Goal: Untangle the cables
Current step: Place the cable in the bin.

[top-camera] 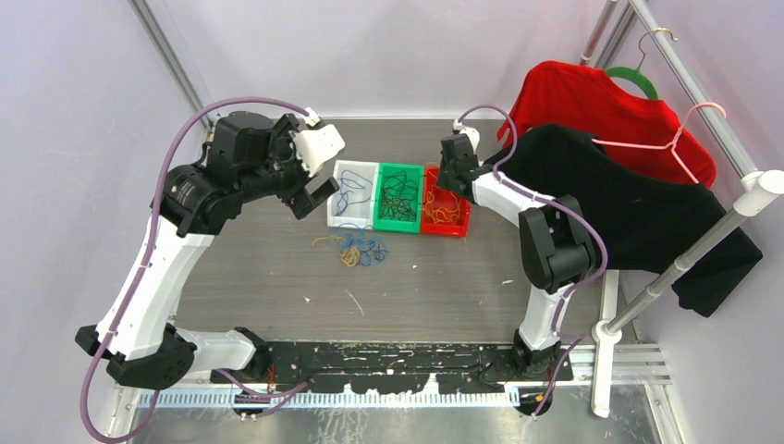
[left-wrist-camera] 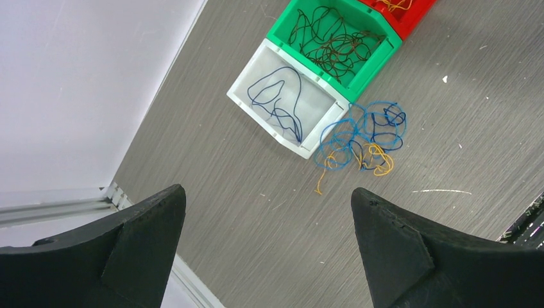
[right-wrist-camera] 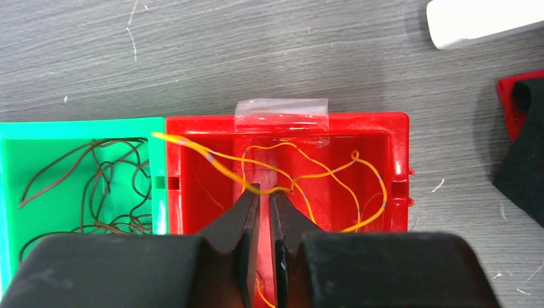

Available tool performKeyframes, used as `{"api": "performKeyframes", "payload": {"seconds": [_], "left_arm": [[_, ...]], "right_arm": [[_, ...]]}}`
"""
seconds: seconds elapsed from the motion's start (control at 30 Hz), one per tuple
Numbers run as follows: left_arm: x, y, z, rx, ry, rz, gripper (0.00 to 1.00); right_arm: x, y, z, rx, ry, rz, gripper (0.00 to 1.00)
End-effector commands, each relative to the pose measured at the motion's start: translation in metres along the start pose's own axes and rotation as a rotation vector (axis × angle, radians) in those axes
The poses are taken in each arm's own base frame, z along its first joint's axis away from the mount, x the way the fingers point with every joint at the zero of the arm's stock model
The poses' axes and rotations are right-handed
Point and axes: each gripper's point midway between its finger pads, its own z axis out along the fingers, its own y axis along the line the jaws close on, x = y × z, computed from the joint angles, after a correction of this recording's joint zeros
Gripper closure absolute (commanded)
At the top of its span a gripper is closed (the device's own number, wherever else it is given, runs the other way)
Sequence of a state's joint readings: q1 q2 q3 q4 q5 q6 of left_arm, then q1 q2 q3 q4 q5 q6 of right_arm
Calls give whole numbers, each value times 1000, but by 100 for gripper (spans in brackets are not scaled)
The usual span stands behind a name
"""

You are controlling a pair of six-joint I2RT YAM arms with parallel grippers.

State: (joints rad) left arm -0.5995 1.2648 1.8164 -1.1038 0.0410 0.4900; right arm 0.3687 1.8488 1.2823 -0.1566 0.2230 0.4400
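A loose tangle of blue and orange-yellow cables (top-camera: 356, 250) (left-wrist-camera: 362, 138) lies on the table in front of the bins. The white bin (top-camera: 354, 171) (left-wrist-camera: 247, 90) holds a blue cable (left-wrist-camera: 276, 96). The green bin (top-camera: 399, 169) (left-wrist-camera: 369, 70) (right-wrist-camera: 77, 131) holds dark cables (left-wrist-camera: 333, 45). My right gripper (top-camera: 444, 185) (right-wrist-camera: 264, 192) reaches into the red bin (top-camera: 446, 228) (right-wrist-camera: 398, 154). Its jaws stand a narrow gap apart, and an orange cable (right-wrist-camera: 321, 173) lies across the tips, not pinched. My left gripper (top-camera: 314, 185) (left-wrist-camera: 268, 199) hangs wide open above the table, left of the bins, with nothing in it.
A clothes rack (top-camera: 684, 259) stands at the right with a red shirt (top-camera: 573, 97) and a black shirt (top-camera: 629, 203) that hang over the table's right edge. Clear tape (right-wrist-camera: 282, 108) sticks to the red bin's far rim. Walls close in on the left and the back.
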Motion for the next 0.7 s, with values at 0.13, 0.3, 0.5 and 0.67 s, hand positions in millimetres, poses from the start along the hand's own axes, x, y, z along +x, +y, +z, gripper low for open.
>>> {"api": "performKeyframes", "payload": {"seconds": [0.13, 0.3, 0.5, 0.67], "left_arm": [[-2, 9, -7, -45, -23, 5, 0], [0, 9, -6, -45, -17, -2, 0], [5, 9, -5, -35, -5, -14, 0], [21, 8, 3, 17, 33, -86, 0]], "right_arm": [[2, -5, 17, 23, -23, 2, 87], [10, -12, 18, 46, -15, 1, 87], [-1, -8, -2, 14, -38, 3, 77], [-23, 3, -43, -63, -86, 42, 63]]}}
